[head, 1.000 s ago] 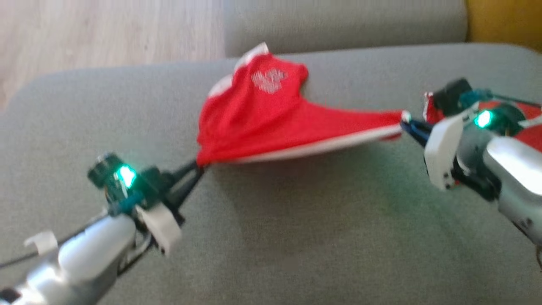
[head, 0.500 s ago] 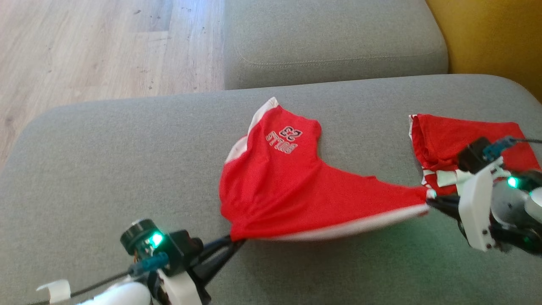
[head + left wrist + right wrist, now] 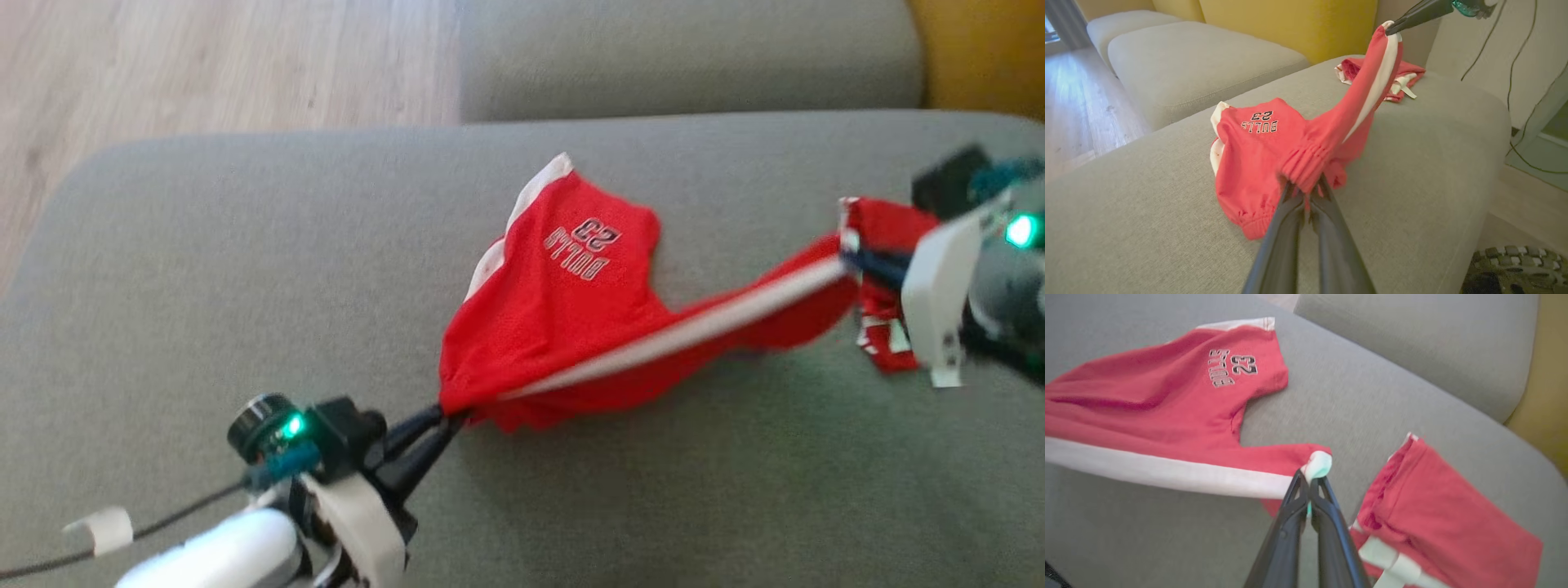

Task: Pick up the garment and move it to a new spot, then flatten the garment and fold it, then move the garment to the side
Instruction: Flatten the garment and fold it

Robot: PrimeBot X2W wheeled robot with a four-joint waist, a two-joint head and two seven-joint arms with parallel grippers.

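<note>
Apparently mid-carry in the head view, the red shorts [image 3: 563, 302] hang stretched over the grey sofa cushion [image 3: 245, 269]. The left gripper [image 3: 445, 416] pinches them at seven o'clock, the right gripper [image 3: 853, 263] at three o'clock, and one leg drags on the weave. In the left wrist view, gathered elastic bunches thickly between the fingers, so the soft knit could slip under tension. In the right wrist view, only the white stripe's tip is caught. Trailing cloth may snag the folded red garment [image 3: 1437, 510] at four o'clock.
</note>
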